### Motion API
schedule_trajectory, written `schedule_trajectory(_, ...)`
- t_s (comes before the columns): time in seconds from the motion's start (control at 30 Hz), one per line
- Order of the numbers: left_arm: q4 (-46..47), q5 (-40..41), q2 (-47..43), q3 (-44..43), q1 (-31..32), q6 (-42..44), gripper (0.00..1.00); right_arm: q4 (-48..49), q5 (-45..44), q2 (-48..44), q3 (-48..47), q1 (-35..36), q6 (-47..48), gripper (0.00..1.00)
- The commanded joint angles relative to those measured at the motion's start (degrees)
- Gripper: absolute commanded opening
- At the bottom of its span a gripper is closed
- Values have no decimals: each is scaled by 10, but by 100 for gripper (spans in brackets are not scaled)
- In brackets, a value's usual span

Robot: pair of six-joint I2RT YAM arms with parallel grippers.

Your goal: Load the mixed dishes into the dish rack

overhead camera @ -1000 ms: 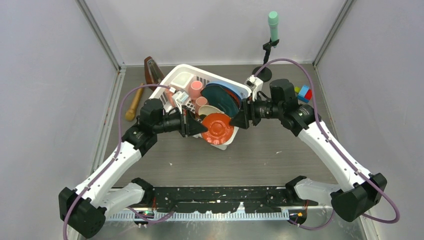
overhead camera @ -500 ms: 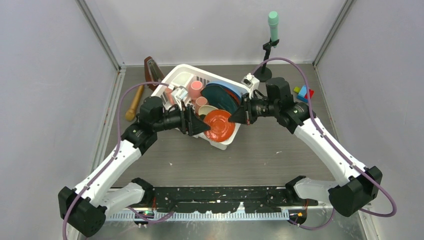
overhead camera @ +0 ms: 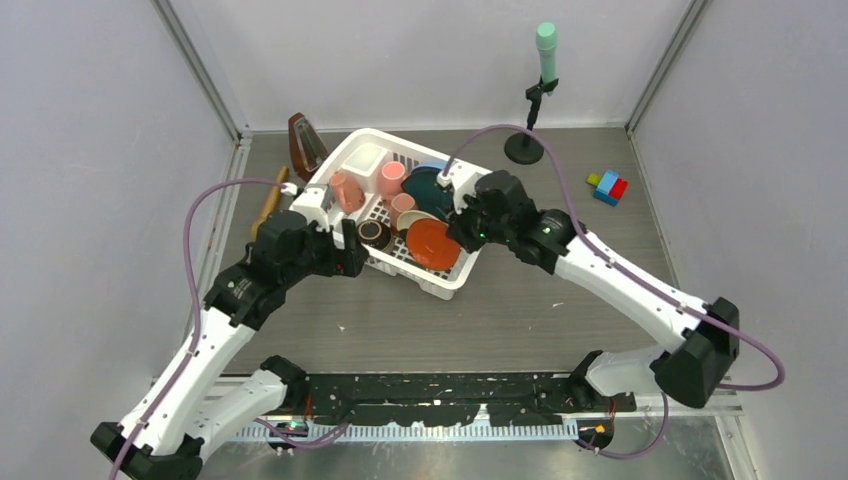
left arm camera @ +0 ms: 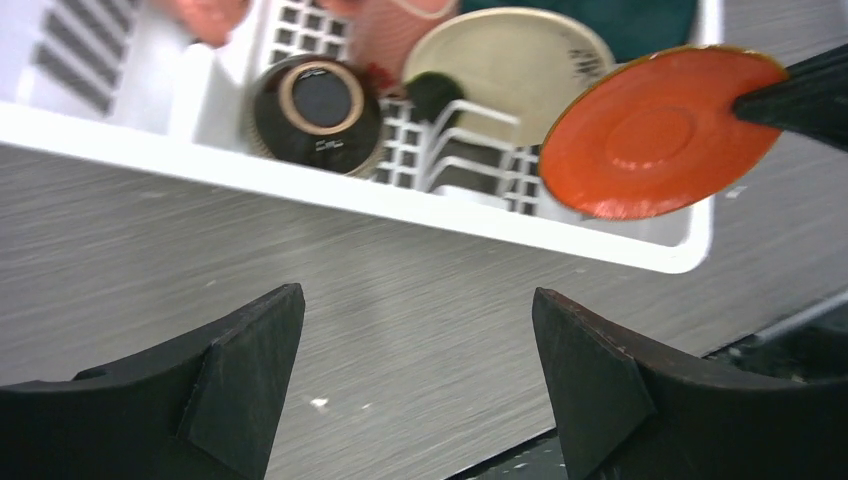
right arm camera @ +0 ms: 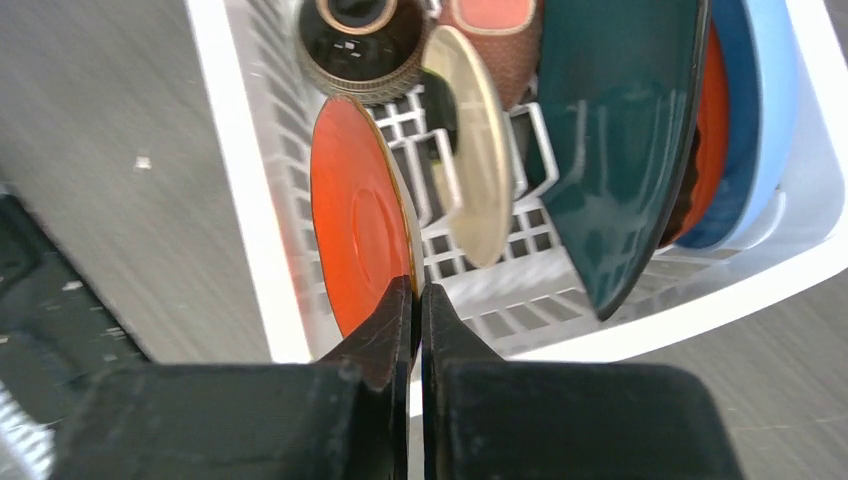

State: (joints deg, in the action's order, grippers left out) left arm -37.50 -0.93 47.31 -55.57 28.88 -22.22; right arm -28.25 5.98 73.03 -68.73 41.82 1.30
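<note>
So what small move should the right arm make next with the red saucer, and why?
Probably lower it a little. The right gripper is shut on the rim of the red saucer, which is held tilted over the front right corner of the dish rack. Whether its lower edge rests yet is unclear, so opening now might drop it.
</note>
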Motion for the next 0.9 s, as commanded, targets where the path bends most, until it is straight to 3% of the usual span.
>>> schedule_trajectory(0.0, -65, 132, -36, -22, 0, 47, 87, 46, -145, 48, -47, 23, 68, 0)
schedule_trajectory(0.23, -30, 163, -124, 40, 0, 102, 87, 92, -212, 113, -48, 58, 167, 0)
schedule_trajectory(0.7, -9, 140, -173, 85, 0, 151, 88, 127, -187, 172, -47, 78, 251, 1)
schedule_trajectory(0.83, -7, 140, -175, 87, 1, 152, 89, 127, -178, 183, -40, 86, 258, 8)
schedule_trajectory(0.87, -7, 141, -175, 88, 0, 152, 89, 127, -180, 185, -41, 87, 256, 18)
